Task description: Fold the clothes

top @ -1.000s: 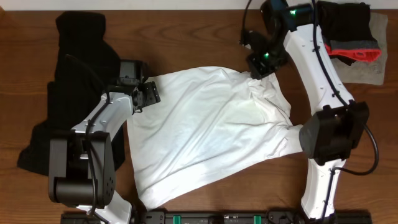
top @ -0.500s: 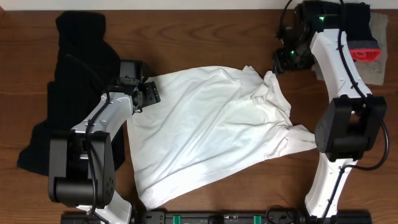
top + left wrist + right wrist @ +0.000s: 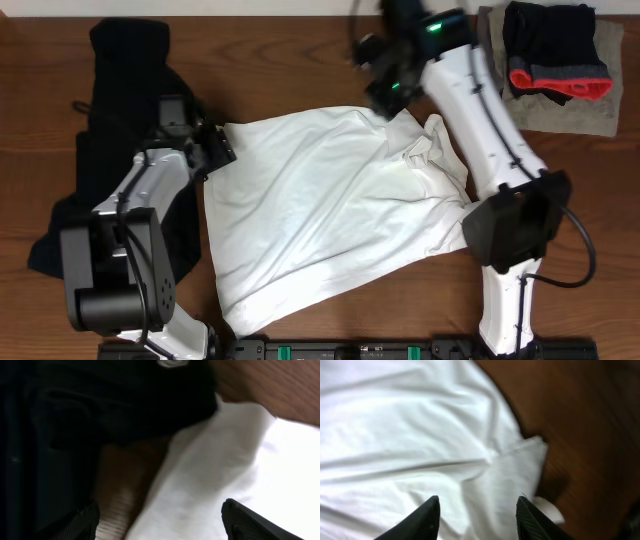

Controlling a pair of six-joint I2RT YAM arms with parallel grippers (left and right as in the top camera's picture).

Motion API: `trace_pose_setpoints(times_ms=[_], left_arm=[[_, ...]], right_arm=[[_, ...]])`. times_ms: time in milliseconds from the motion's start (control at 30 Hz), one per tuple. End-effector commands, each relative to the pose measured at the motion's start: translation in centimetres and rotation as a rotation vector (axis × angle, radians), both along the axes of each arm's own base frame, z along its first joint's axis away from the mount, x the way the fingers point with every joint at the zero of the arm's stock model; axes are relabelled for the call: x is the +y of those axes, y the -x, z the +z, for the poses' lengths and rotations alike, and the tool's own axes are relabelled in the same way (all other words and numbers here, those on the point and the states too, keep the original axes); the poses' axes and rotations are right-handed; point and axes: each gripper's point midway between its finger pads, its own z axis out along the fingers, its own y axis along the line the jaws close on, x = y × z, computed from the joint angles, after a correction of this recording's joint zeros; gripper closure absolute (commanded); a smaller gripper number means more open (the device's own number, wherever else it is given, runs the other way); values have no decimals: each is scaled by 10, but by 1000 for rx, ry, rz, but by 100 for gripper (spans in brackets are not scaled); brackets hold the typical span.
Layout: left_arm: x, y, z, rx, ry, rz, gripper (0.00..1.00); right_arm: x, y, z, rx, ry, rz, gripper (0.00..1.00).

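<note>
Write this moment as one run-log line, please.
white wrinkled fabric shirt: spread out, not folded | left gripper: open at its far-left corner | right gripper: open over its top edge

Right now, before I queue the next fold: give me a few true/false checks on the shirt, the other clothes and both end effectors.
1. The white shirt lies spread open on the brown wooden table, not yet folded. True.
2. The right end effector is shut on the shirt. False: its fingers stand apart with nothing between them, over the shirt's edge.
3. The black garment pile lies on the left arm's side of the shirt. True.
4. The folded dark garment with red trim lies on the shirt. False: it sits on a grey towel in the table's corner, apart from the shirt.
5. The left end effector is open at the shirt's corner, next to the black pile. True.
</note>
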Motion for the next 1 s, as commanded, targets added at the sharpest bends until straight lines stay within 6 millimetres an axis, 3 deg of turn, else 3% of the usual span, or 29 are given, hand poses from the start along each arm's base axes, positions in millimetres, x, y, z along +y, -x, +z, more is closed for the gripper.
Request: trace_pose_setpoints(times_ms=[0, 67, 133, 200, 300, 433, 467, 533, 700, 833, 967], left_arm=[[-1, -5, 3, -8, 88, 9, 20], [1, -4, 3, -4, 87, 14, 20], [1, -2, 2, 1, 87, 13, 20], [1, -2, 2, 4, 88, 14, 20], [1, -2, 2, 2, 88, 14, 20], [1, -2, 2, 3, 88, 14, 20], [1, -2, 2, 3, 88, 14, 20], [1, -2, 2, 4, 88, 14, 20], [1, -1, 2, 6, 88, 14, 20], [1, -1, 2, 6, 88, 14, 20], [1, -1, 1, 7, 88, 14, 20]], right_arm=[[-8, 12, -20, 18, 148, 58, 55], [-8, 22, -32, 54, 177, 12, 62], [-9, 31, -42, 91, 177, -132, 80], [-11, 40, -51, 132, 177, -251, 87], [-8, 57, -63, 188, 180, -399, 83], [4, 73, -78, 217, 200, -400, 65], [5, 76, -84, 204, 219, -412, 57], [1, 77, -90, 174, 260, -442, 52], [-10, 73, -103, 95, 328, -511, 52], [-21, 57, -107, -13, 374, -523, 51], [-33, 47, -108, -80, 392, -610, 58]])
